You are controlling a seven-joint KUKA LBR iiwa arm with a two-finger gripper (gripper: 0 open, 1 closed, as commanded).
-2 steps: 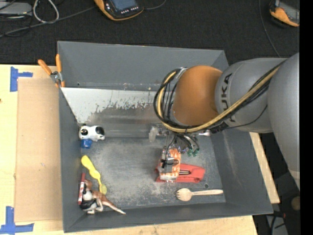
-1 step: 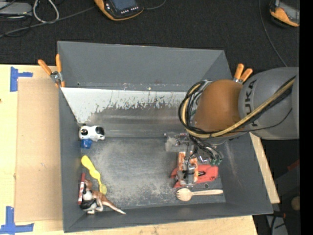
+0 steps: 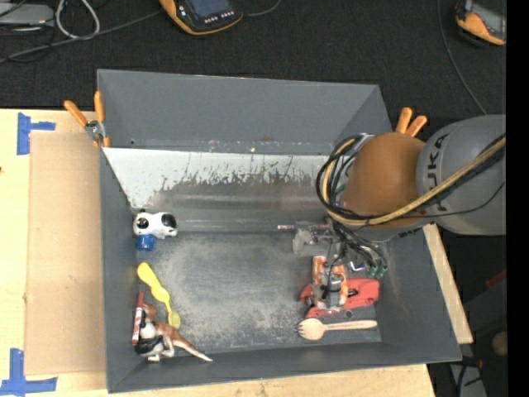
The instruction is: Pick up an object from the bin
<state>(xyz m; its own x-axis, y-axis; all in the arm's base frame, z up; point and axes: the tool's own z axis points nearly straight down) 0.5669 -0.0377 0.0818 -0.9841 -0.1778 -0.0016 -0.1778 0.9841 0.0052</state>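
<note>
My gripper (image 3: 331, 278) is low in the right part of the bin, under the arm's orange cover. It stands right over a red, blocky plastic thing (image 3: 357, 294) lying on the bin floor, and hides that thing's left part. Just in front of the red thing, a small wooden spoon (image 3: 335, 327) lies flat, bowl to the left and handle pointing right. I cannot see whether anything is held.
At the left wall sits a black-and-white toy animal (image 3: 154, 224) with a blue base. Further forward on the left lie a yellow strip-like thing (image 3: 157, 290), a tan toy dinosaur (image 3: 172, 341) and a red-and-white item (image 3: 140, 325). The arm comes in from the right.
</note>
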